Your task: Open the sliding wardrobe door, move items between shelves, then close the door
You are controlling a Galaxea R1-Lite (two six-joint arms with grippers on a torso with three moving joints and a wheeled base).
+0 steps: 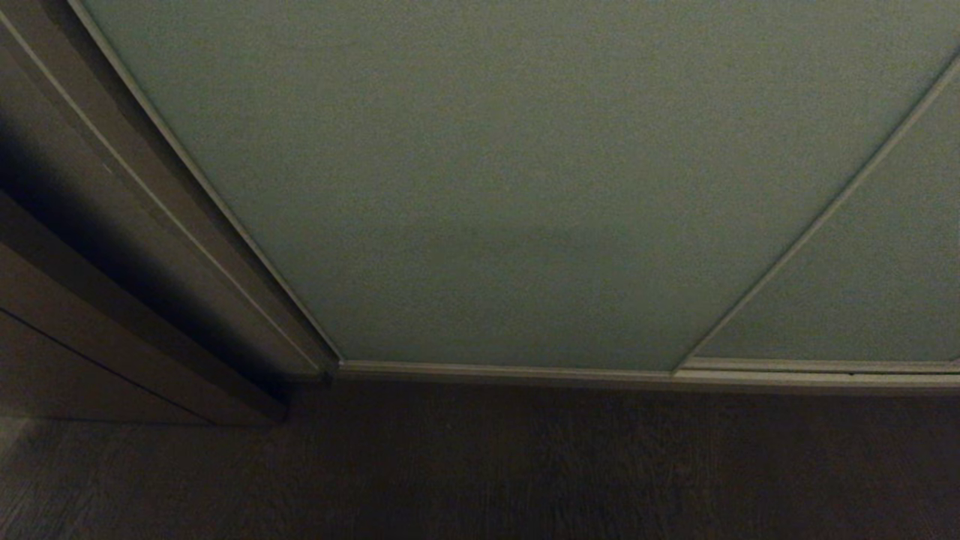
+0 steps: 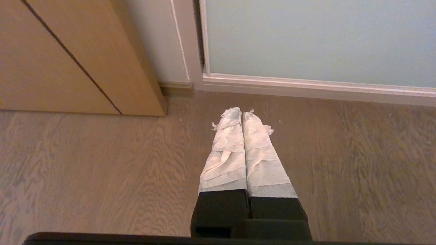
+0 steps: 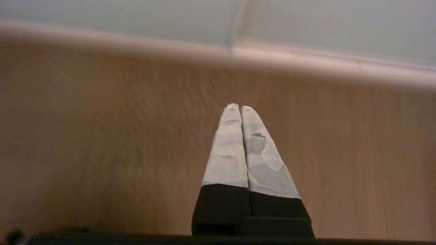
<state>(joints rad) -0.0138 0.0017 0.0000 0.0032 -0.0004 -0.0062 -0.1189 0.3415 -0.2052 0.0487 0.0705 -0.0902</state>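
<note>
Facing the right end effector (image 3: pixel 241 108), sliding wardrobe door (image 3: pixel 119 13) stands apart.

Neither arm shows in the head view. In the left wrist view the left gripper (image 2: pixel 242 114) reaches up from the bottom centre of the frame, its two fingers (image 2: pixel 226 153) wrapped in white tape above black bases and pressed together along their whole length, holding nothing. In the right wrist view the right gripper (image 3: pixel 241 108) stands likewise at the bottom centre, its taped fingers (image 3: pixel 228 149) closed tip to tip and empty.
</note>
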